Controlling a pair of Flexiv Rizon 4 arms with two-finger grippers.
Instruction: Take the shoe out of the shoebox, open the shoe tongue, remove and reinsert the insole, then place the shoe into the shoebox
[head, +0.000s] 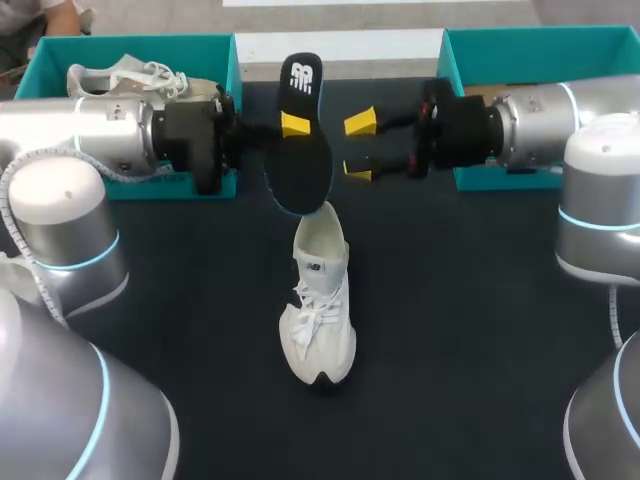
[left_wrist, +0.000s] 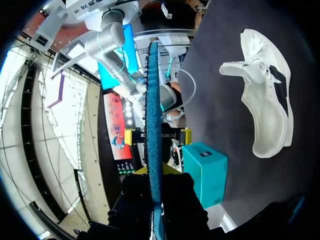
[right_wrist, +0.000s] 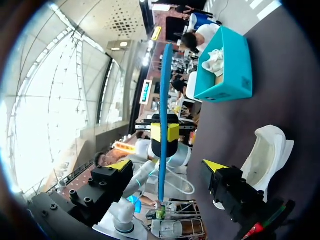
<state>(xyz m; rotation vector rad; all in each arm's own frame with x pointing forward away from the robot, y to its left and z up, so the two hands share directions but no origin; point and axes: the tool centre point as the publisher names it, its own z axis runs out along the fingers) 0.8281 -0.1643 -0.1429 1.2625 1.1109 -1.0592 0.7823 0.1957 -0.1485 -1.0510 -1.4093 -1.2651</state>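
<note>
**Insole out and up in the air: handover comes next**

The left pincer (head: 297, 127) is clamped on the insole (head: 303, 165), holding it level with its printed face up. In the left wrist view its thin blue edge runs straight out from between the fingers. Facing it, just beside the insole but apart from it, the right pincer (head: 359, 146) has its yellow tips spread and grips nothing. Below the left pincer the white shoe (head: 320, 310) sits on the table, heel end under the insole's near tip and toe pointing away from both pincers.

I read this as the removal done and the handover to the right pincer about to begin. Reinsertion then calls for tipping the insole's near end into the shoe's mouth and sliding it toward the toe. The free right pincer looks well placed to take the insole. The teal shoebox (head: 520, 42), back along the right pincer's arm, is for the last step.
</note>
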